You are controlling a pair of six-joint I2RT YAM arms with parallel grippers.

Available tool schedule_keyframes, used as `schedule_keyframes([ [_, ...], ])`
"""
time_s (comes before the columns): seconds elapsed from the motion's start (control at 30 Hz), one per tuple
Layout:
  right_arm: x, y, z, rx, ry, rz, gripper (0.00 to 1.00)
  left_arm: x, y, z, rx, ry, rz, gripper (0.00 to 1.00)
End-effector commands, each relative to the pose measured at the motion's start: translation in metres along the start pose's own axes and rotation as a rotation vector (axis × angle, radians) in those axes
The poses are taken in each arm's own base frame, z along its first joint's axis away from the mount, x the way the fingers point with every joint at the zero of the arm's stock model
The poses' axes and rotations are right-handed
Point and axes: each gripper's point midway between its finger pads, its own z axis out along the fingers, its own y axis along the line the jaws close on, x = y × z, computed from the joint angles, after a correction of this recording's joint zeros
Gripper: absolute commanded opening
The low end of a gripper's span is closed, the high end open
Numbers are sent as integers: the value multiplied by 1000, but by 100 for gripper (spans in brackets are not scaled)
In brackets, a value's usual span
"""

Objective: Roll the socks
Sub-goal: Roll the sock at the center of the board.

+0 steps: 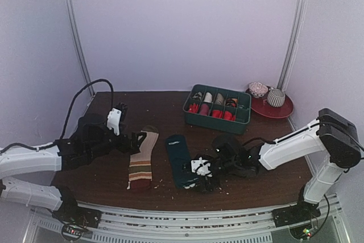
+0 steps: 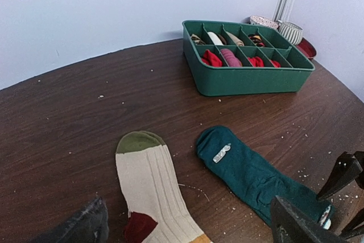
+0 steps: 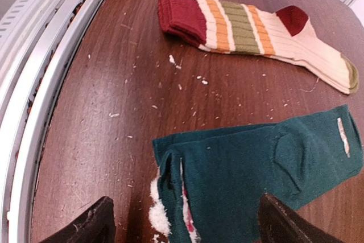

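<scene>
From overhead the right gripper covers the near end of the teal sock, and its own camera cuts that cuff off at the bottom edge (white fluff just showing). The left wrist view loses the striped sock's lower half. The bundles in the green tray look like rolled-up socks.

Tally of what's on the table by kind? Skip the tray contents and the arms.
Socks: 2 (teal sock, striped sock)
Tray: 1
Plate: 1
Bowls: 2 (patterned bowl, ribbed bowl), both on the plate
Total: 6
</scene>
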Motion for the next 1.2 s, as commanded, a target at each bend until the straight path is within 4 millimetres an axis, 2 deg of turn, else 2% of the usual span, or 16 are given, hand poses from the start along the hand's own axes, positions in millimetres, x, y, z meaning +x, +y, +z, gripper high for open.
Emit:
schedule_keyframes([
  [0.0, 2, 14, 7, -84, 5, -19, 87, 5, 1, -4, 4, -1, 21, 98],
  [0.37, 24, 7, 29, -73, 93, -1, 80, 16, -5, -4, 43, 23, 35, 95],
  [0.53, 41, 7, 37, -87, 168, 62, 63, 21, -7, -5, 63, 32, 47, 93],
  [0.63, 49, 15, 38, -124, 216, 128, 52, 22, -10, -4, 78, 35, 53, 92],
  [0.77, 46, 21, 39, -196, 260, 278, 30, 24, -18, -4, 131, 21, 74, 87],
  [0.87, 38, 27, 41, -283, 283, 443, 19, 29, -27, -4, 186, 6, 87, 84],
  [1.03, 35, 41, 39, -477, 373, 727, 11, 42, -50, -7, 319, -5, 112, 81],
  [1.17, 16, 36, 36, -611, 315, 977, 9, 55, -73, -13, 410, -7, 148, 81],
])
